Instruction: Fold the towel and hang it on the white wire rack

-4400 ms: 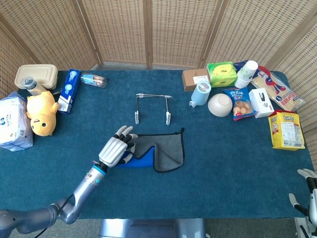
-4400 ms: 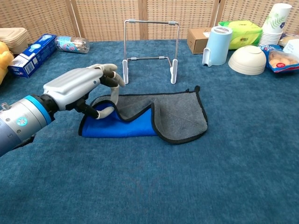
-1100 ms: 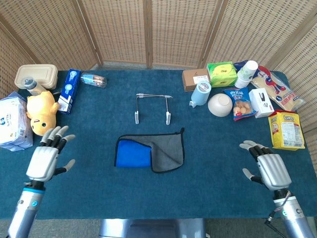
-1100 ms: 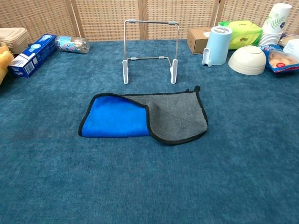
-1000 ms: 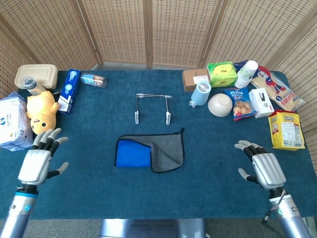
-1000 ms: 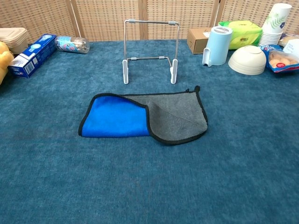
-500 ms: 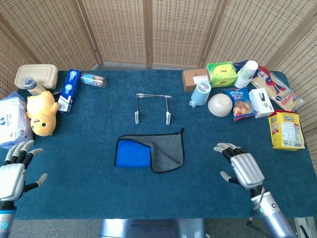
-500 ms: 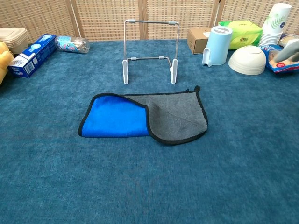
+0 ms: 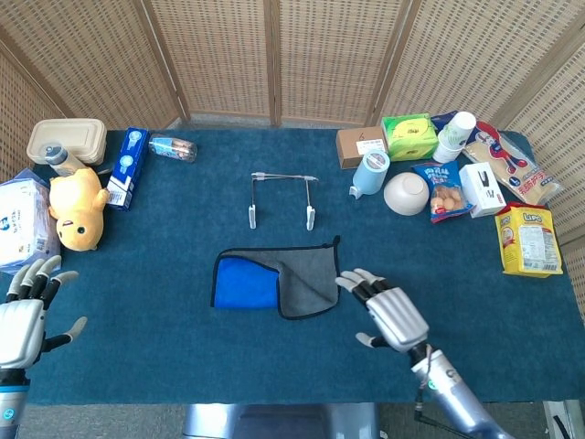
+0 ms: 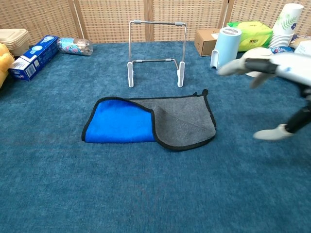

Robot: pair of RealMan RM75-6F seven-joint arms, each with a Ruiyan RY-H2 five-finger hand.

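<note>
A towel lies flat in the middle of a blue-green table, partly folded: a bright blue layer on its left side, a grey flap with black edging on its right. Just above it in the head view stands the white wire rack, upright and bare, well apart from the towel.

The right hand hovers at lower centre-right of the head view, fingers spread apart and holding nothing. Its fingertips sit just beside the towel's right edge; they do not touch it. The left hand is at the lower left edge of the head view, far from the towel, fingers fanned wide and empty.

Readable writing is scarce. A yellow snack bag at the right edge appears to read "Lipo". Other packets and boxes carry print too small to read.

The head view shows both hands and the whole table: a yellow plush toy, a blue box and a lidded container at upper left; a white bowl and a pale blue canister at upper right. The chest view leaves out the left hand entirely and shows the right hand only as a blurred shape at the right edge, raised above the table
</note>
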